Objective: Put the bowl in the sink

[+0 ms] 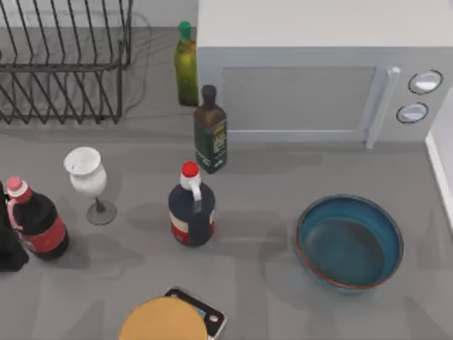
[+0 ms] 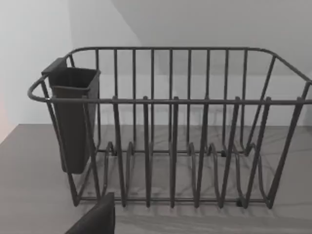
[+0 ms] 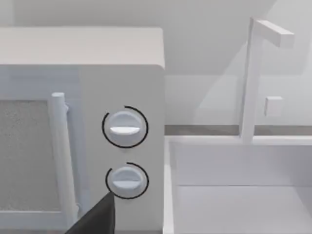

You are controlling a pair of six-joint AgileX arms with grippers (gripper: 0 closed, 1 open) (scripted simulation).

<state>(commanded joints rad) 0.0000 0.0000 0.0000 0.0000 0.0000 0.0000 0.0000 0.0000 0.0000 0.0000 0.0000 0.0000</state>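
"Right gripper point(image 3: 95, 218) at the near edge of its wrist view, only a dark sliver of it: can you read its state?"

"You cannot tell from these frames whether it is released or clenched. It appears to hold nothing. The left gripper point(image 2: 95, 219) is the same kind of dark sliver, facing the dish rack point(image 2: 170, 126) at the table's far left, and its state is just as unreadable. Treat that arm as parked."

"Where is the bowl point(image 1: 349, 243)?"

"It sits upright on the table at the near right of the top view, teal inside, with nothing in it or touching it. The red-capped bottle point(image 1: 191, 209) stands well apart to its left. Beyond the bowl is the microwave point(image 1: 297, 85), and beside that, at the table's right edge, the white sink point(image 3: 234, 195) with its faucet point(image 3: 248, 83) behind."

"So which step are you on?"

"Judging from this, the very start: the bowl is not yet grasped. Your next move calls for the right arm to come down over the bowl's rim, take a firm pinch on that thin edge, lift, and carry it rightward clear of the microwave's corner into the basin."
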